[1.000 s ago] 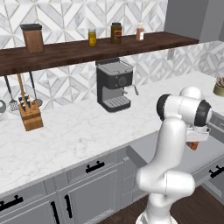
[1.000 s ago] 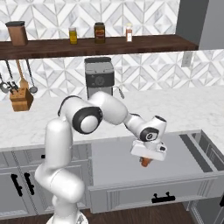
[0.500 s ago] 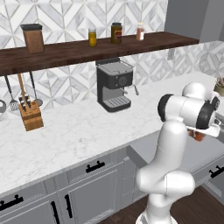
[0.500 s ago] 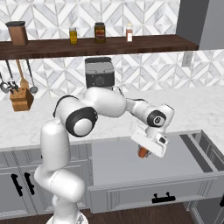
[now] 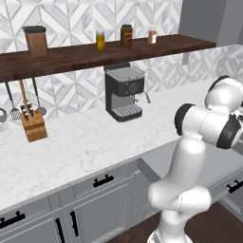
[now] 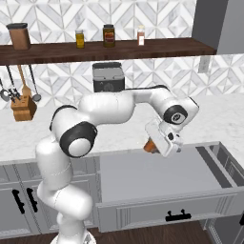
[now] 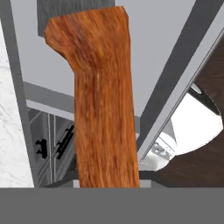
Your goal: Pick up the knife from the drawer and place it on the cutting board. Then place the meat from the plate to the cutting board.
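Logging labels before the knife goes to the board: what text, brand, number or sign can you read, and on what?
No readable text in any view.
Jars on the shelf: label patches too blurred to read.
Coffee machine: no legible brand.
Knife in the tool: plain orange handle, no marking.

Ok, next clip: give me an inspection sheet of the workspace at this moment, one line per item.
Surface: white marble counter.
Job's things: the drawer stands open with a bare grey floor; the knife is off it, its orange handle held in the hand view and showing beside the hand in the right base view. Cutting board, plate, meat: nothing seen.
Clutter: coffee machine and wooden knife block at the back wall; jars on the dark shelf.
Grippers: gripper shut on the knife, above the drawer's back left.
Cables: nothing seen.
Surroundings: grey cabinets with black handles, patterned tile wall.
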